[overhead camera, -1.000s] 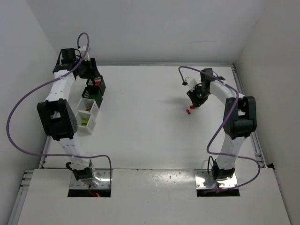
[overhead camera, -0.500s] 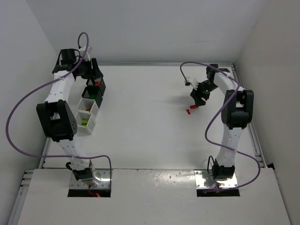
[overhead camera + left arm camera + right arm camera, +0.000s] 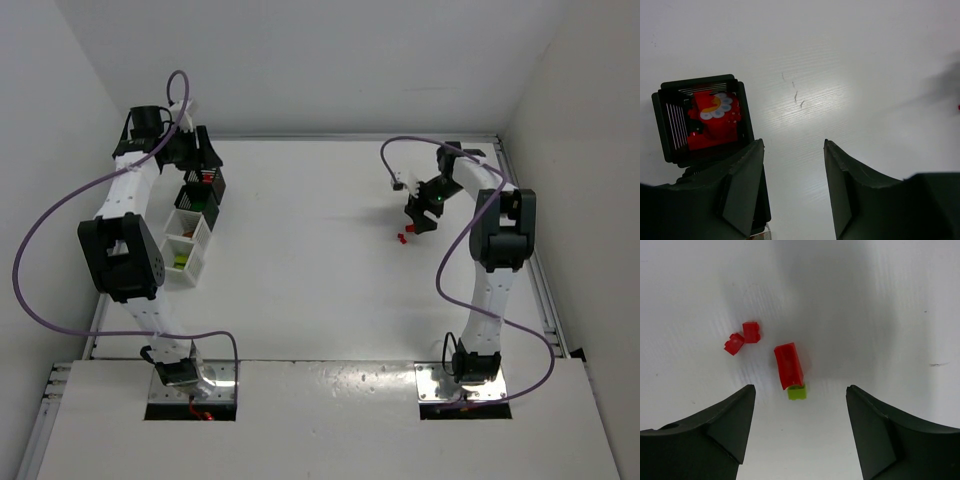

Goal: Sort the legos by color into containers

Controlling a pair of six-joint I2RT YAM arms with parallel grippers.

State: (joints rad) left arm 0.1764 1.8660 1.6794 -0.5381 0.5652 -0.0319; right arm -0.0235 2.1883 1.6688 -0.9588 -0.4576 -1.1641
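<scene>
On the right of the table lie a larger red block [image 3: 789, 365], a yellow-green brick [image 3: 797, 392] touching its near end, and two tiny red bricks [image 3: 751, 332] to their left; they show as red specks in the top view [image 3: 403, 238]. My right gripper [image 3: 800, 387] [image 3: 420, 216] is open and empty, hovering just above them. The containers [image 3: 190, 215] stand in a row at the far left, two black and two white. My left gripper [image 3: 793, 141] [image 3: 195, 150] is open and empty beside the far black bin [image 3: 658, 120], which holds red pieces [image 3: 715, 120].
White walls close in the table at the back and both sides. A white bin in the row holds yellow-green pieces [image 3: 180, 260]. Purple cables [image 3: 40, 230] loop off both arms. A rail [image 3: 545, 290] runs along the table's right edge.
My right wrist has turned, while the gripper stays over the legos. My left arm has moved only slightly.
</scene>
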